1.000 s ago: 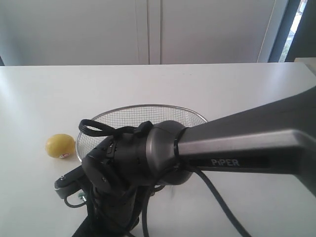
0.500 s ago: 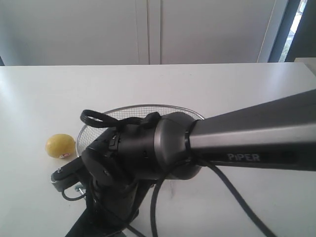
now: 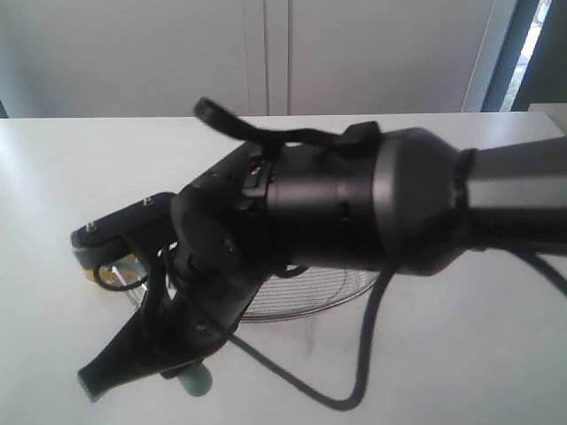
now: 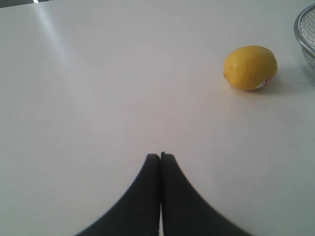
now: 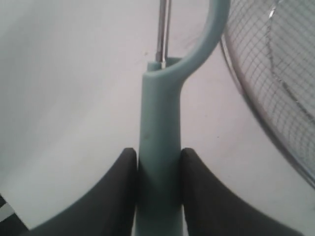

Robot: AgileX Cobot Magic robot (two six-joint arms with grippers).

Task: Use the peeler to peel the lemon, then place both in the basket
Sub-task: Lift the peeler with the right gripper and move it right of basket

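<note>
Your right gripper (image 5: 158, 158) has its two dark fingers pressed against either side of the peeler (image 5: 160, 113), clamped on the thick teal handle, with the loop head and thin metal blade pointing away from the wrist. The mesh wall of the basket (image 5: 280, 88) is just beside the peeler head, though you cannot tell from this view whether they touch. In the exterior view your right arm (image 3: 354, 208) fills the middle of the frame and covers most of the basket, so only a strip of mesh shows at lower centre; the butt of the peeler handle pokes out at lower left. Your left gripper (image 4: 160, 158) is fully closed with nothing between its fingers, above bare white table (image 4: 98, 98). The lemon (image 4: 250, 68) lies on the table, sticker showing, near the basket rim but apart from it.
</note>
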